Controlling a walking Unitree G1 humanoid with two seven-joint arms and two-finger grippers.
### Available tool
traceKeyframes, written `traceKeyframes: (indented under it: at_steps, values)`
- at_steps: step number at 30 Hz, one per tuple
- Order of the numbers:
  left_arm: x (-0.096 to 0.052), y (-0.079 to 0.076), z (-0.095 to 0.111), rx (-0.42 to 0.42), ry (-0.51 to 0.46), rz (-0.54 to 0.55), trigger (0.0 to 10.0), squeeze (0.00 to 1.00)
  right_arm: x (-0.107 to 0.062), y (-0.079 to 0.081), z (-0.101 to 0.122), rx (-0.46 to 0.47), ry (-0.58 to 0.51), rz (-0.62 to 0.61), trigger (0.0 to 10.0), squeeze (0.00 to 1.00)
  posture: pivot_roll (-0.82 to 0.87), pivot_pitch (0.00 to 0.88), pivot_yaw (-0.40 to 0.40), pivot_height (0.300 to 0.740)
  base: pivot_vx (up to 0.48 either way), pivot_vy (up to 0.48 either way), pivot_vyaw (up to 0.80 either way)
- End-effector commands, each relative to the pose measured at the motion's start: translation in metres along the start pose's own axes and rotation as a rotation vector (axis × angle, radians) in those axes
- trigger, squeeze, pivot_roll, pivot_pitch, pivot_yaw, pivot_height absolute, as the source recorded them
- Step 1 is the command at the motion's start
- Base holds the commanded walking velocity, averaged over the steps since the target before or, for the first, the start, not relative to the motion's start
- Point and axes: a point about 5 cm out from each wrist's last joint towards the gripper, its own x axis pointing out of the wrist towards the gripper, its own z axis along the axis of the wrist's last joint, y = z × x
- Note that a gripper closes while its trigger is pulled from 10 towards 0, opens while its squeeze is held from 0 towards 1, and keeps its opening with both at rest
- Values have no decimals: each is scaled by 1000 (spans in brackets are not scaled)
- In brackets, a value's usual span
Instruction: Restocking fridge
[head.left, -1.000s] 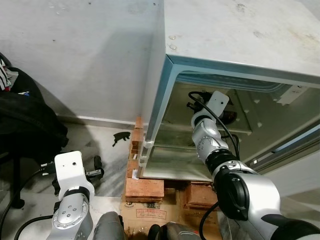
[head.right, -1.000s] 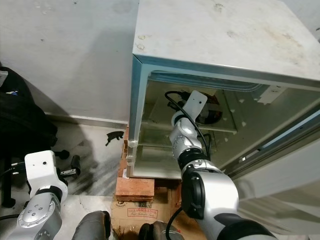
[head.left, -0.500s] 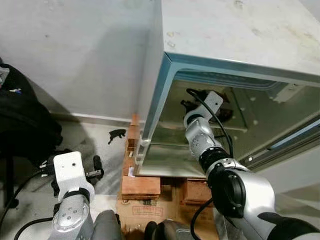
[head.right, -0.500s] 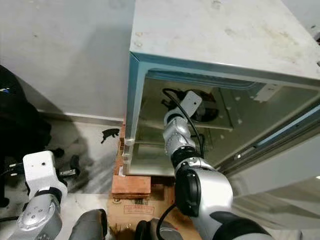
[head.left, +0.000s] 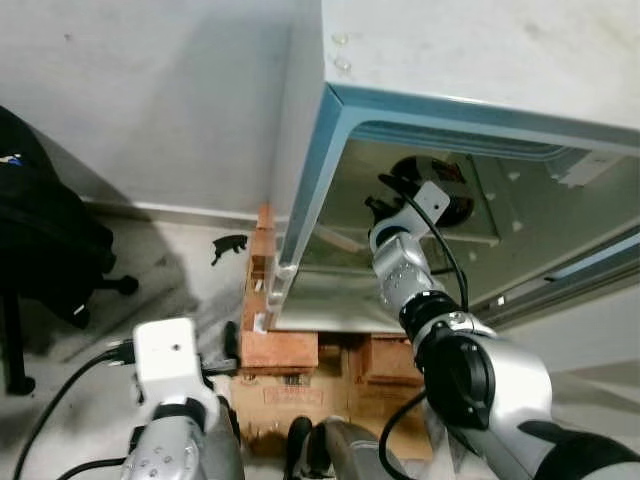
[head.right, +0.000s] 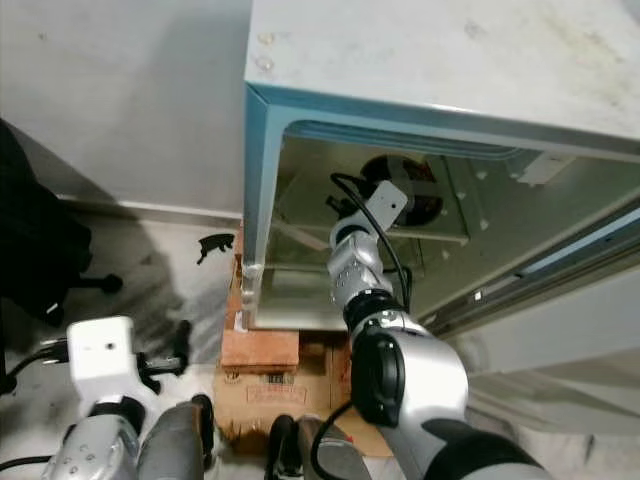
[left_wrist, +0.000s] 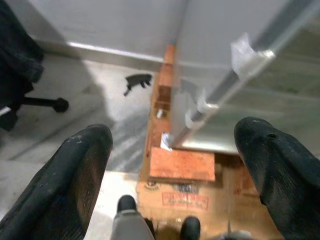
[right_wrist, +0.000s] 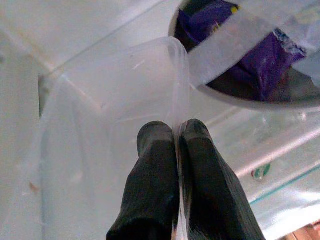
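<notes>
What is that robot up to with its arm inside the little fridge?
It is restocking the small fridge, which stands open on bricks. The right gripper has reached inside and is pinching the rim of a clear plastic container between its two black fingers. Beside the container sits a round bowl holding something in purple wrapping. The left gripper hangs open and idle over the floor in front of the fridge.

Plain grey wall (head.left: 150, 90) meeting a pale marbled floor (left_wrist: 115, 125) at a light skirting strip. Red bricks (head.left: 280, 350) and flattened cardboard (left_wrist: 180, 197) lie low by the wall — a dark chair base (left_wrist: 47, 102) stands apart, in shade.
</notes>
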Motion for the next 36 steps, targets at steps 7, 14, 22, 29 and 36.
traceKeyframes:
  at_steps: [7,14,22,29,36]
  values:
    - [-7,3,0,2,11,10,10000,0,1,7,3,99,9,17,10000,1000,337,277,-190,740,0,0,0]
    - [-9,3,-1,12,16,11,10000,0,2,18,9,116,3,66,10000,1000,347,267,-199,740,0,0,0]
    - [5,0,2,12,-1,9,10000,0,3,11,16,-25,-32,143,10000,1000,316,231,-204,740,0,0,0]
    - [15,0,4,12,-23,24,10000,0,4,-1,17,-106,-39,203,10000,1000,299,203,-217,740,0,0,0]
    - [25,-1,7,13,-43,32,10000,0,4,0,22,-216,-56,262,10000,1000,283,167,-222,740,0,0,0]
